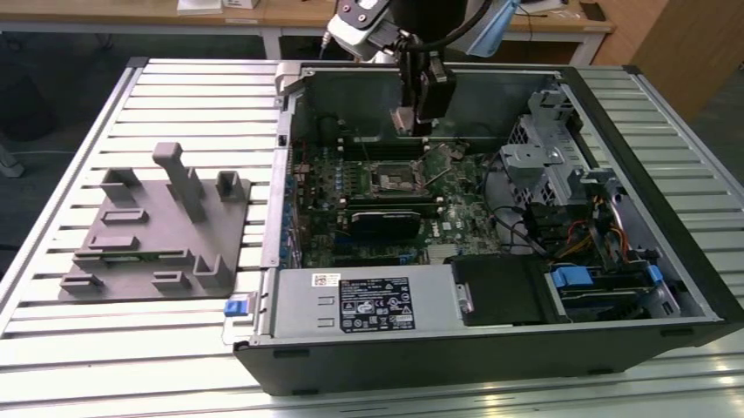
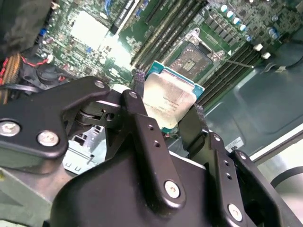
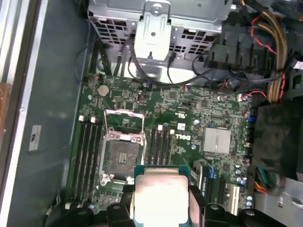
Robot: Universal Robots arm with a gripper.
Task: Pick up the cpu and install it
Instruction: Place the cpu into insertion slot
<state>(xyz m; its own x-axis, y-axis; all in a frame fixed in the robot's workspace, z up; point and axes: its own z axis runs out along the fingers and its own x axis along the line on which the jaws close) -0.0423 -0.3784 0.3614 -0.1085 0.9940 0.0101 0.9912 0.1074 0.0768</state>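
The cpu (image 2: 173, 101) looks light, stiff and probably fragile underneath; the hand (image 2: 166, 94) grips it by opposite edges, near the open socket (image 3: 122, 156).

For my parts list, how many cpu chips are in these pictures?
1. The cpu is held between the fingers, above the motherboard, near its empty socket. Others could be hidden.

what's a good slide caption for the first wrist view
End effector gripping the cpu by its edges above the motherboard, near the open, empty socket.
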